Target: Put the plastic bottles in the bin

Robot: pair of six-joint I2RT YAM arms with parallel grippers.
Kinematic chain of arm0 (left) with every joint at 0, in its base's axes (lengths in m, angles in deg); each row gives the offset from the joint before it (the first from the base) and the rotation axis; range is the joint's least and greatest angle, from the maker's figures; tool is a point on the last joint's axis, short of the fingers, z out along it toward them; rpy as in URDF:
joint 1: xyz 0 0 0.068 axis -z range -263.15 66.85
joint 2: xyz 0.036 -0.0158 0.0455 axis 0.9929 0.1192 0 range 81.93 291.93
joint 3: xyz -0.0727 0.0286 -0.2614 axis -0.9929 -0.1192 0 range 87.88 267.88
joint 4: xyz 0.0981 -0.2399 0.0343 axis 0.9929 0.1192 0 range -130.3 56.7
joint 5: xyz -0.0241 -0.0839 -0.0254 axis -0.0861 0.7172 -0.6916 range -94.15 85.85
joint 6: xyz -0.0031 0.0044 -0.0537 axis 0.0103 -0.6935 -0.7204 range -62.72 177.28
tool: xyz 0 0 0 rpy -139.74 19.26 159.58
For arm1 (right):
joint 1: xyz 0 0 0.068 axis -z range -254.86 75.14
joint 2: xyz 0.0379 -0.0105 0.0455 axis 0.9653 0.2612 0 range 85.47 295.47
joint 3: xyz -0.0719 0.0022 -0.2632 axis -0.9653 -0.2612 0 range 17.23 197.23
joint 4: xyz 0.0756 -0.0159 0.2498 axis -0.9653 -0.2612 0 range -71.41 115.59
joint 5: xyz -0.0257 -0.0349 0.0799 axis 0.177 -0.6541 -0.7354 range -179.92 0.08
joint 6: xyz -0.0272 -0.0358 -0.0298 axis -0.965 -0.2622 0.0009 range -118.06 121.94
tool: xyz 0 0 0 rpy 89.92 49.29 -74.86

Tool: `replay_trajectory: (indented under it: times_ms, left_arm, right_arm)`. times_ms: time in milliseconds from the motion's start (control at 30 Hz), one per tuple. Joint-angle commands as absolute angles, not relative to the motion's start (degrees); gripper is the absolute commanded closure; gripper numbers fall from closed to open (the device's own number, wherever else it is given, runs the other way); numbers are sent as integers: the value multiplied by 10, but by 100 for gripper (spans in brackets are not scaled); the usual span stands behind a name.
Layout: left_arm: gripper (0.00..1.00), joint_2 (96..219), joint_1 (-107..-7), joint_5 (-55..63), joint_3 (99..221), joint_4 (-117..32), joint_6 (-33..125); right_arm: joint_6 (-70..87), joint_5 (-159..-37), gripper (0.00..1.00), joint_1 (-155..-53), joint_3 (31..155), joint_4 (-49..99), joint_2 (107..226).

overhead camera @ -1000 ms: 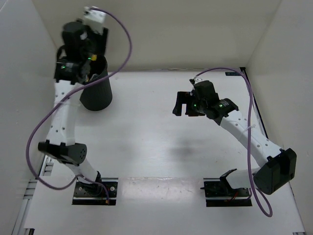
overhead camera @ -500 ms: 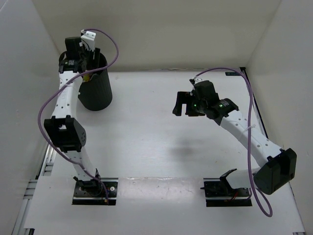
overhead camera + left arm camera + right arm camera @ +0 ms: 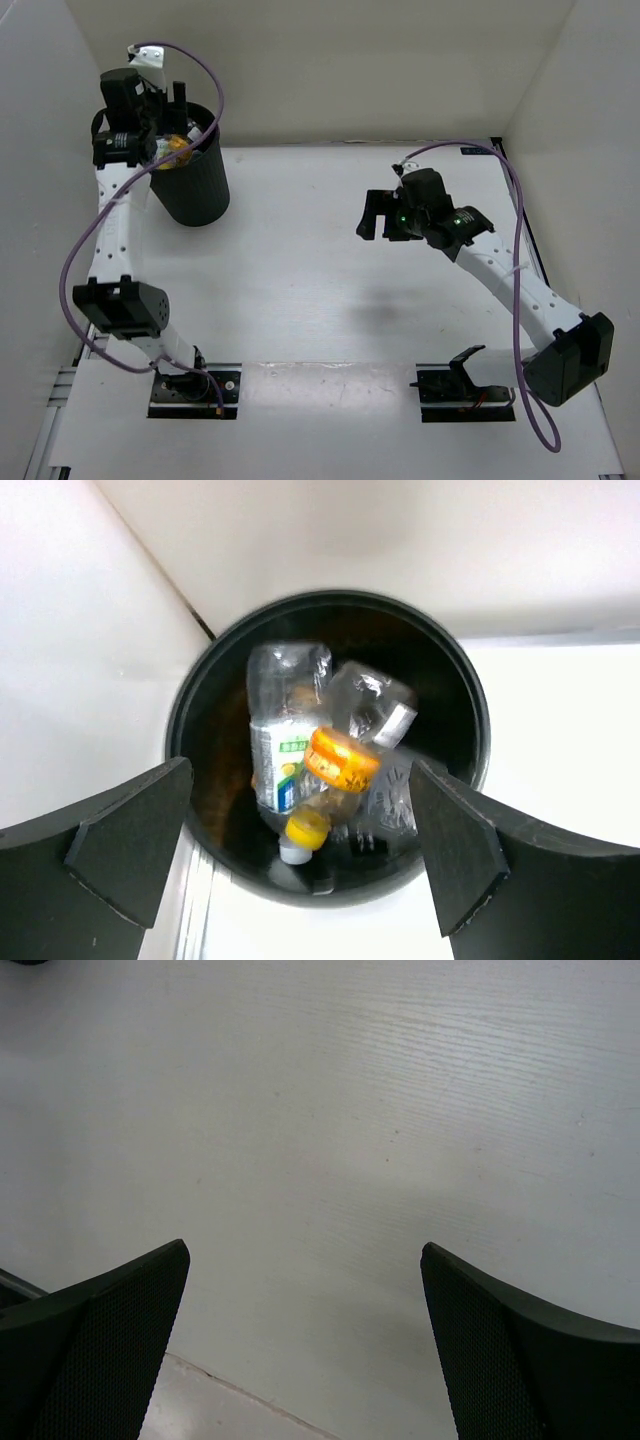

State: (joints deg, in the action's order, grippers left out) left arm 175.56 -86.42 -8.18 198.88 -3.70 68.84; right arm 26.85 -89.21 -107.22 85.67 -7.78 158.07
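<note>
The left claw (image 3: 300, 780) hangs directly above the mouth of the black bin (image 3: 472, 705), its fingers spread wide with nothing between them. The bin stands upright at the far left corner of the tabletop (image 3: 300, 280).

Inside it the plastic bottles lie piled together:
- A clear bottle with a blue-green label (image 3: 284, 742) lies with its long axis running from the far wall of the bin toward the near wall.
- A yellow-capped bottle (image 3: 307, 828) lies just below it, with its cap toward the near rim.
- An orange one (image 3: 342, 760) tilts up toward the camera across the middle.
- A crumpled clear bottle (image 3: 371, 706) leans against the right side.

The right claw (image 3: 305, 1250) is also wide open and holds nothing. It sits over bare tabletop, well apart from the bin.
</note>
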Motion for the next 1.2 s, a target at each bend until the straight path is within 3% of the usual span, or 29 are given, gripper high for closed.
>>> replay_trajectory:
  times_ms: [0, 167, 433, 567, 867, 1167]
  left_arm:
    - [0, 1635, -859, -45, 1891, -35, 700]
    - [0, 1523, -831, 17, 1694, 64, 782]
    - [0, 1341, -854, -93, 1348, 108, 803]
    - [0, 1237, -860, -112, 1241, 120, 803]
    - [0, 1102, -860, -112, 1210, 123, 781]
    - [0, 1125, -860, -112, 1210, 123, 781]
  right_arm:
    - [266, -862, 0, -1062, 848, -92, 1563]
    - [266, -848, 0, -1017, 829, -136, 1555]
    - [282, -807, 0, -934, 729, -148, 1432]
    - [294, -824, 0, -934, 647, -154, 1332]
    - [377, -785, 0, -934, 518, -154, 1133]
    - [388, -785, 0, -934, 499, -154, 1100]
